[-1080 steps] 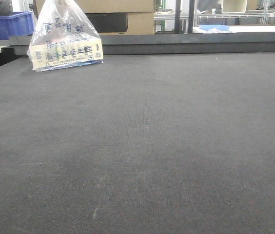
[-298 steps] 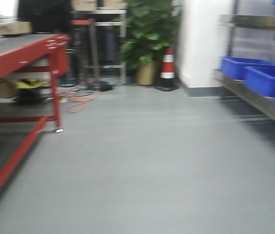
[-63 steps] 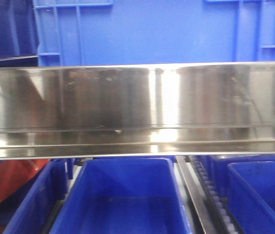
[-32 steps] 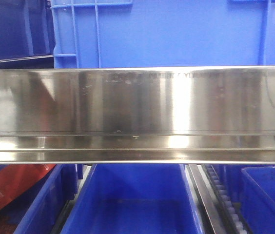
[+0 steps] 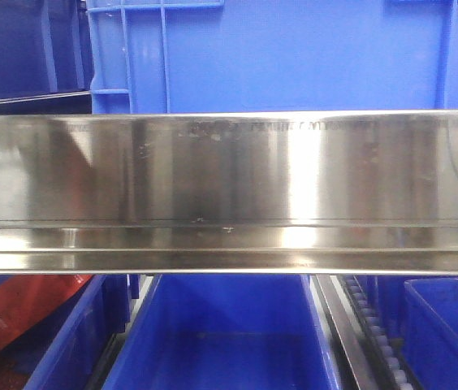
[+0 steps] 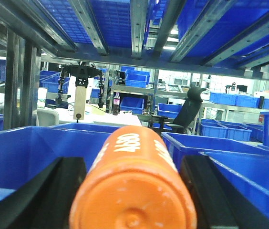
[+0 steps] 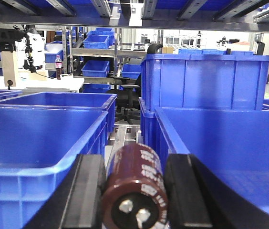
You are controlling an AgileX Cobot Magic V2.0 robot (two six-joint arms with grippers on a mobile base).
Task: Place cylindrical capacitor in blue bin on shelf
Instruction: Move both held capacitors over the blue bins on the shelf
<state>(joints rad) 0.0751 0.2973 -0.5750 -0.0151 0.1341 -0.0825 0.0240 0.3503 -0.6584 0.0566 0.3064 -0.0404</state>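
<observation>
Brown cylindrical capacitor (image 7: 134, 191) clenched in my right fingers (image 7: 87, 191), orange cylinder (image 6: 134, 186) in my left fingers (image 6: 48, 195); approach step, next I reach over the blue plastic bin (image 7: 220, 138) at two o'clock.

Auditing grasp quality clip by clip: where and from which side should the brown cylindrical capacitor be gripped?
Grip the brown capacitor across its curved side wall, coming from its terminal end along its axis. The round flanks give two opposed contacts; the flat end carries terminals. The right end effector holds it so, fingers on either flank.
</observation>
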